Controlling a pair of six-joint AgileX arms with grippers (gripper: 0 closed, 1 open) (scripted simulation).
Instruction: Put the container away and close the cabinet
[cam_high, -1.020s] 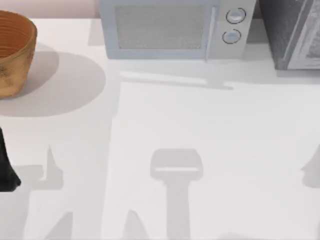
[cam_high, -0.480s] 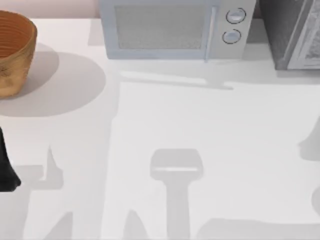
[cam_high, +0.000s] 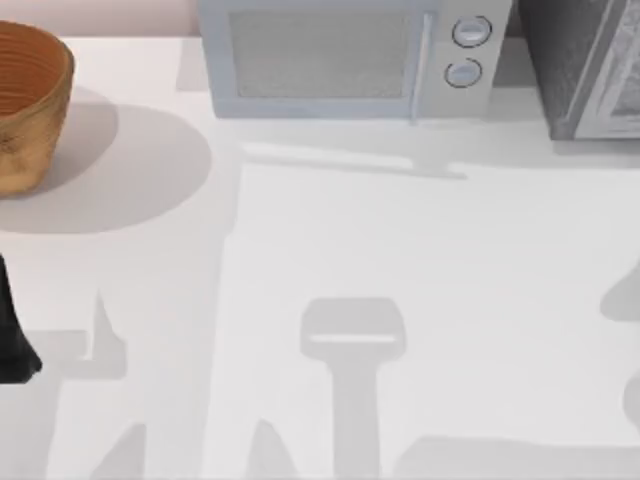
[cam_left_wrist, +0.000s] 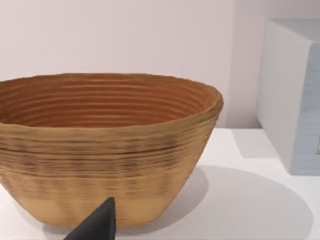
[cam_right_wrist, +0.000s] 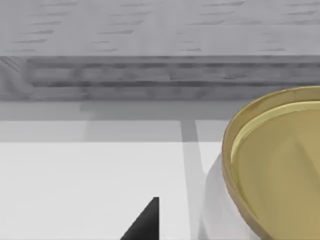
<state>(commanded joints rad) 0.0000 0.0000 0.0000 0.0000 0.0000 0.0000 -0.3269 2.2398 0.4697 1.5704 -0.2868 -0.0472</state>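
No readable text, label, brand, number or sign appears; the two round knobs (cam_high: 471, 32) on the microwave (cam_high: 345, 60) are unmarked.

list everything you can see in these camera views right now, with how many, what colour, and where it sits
Basket: one, woven brown, far left of the table.
Microwave: one, pale grey, closed, back centre.
Cabinet: one, grey woodgrain, back right corner.
Container: one, gold-yellow with a darker gold rim, on the table before the cabinet, seen from the right wrist.
Table: one, white, beneath everything.
Left arm: one, black, at the top view's left edge, its fingertip pointing at the basket.
Right end effector: one black fingertip, beside the container.
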